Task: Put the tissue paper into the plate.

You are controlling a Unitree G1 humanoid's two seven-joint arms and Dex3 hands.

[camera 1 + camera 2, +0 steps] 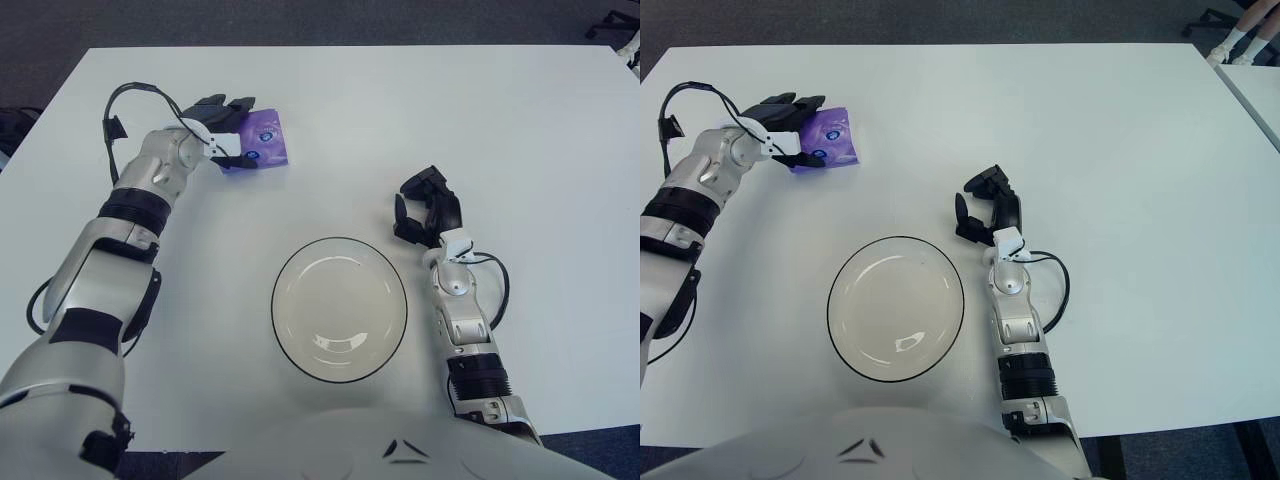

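At table's far left, left hand [226, 128] partly covering tissue pack [266, 143]

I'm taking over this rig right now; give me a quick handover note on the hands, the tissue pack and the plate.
Left hand: at the far left of the table, fingers around the purple tissue pack's left edge; a firm grasp can't be confirmed, and the pack looks to be lying on the table.
Right hand: idle, fingers curled, holding nothing, just right of the plate.
Plate: empty, near the table's front edge.
Done: reach to the pack.
Left: secure the grasp, lift, carry to the plate, release.
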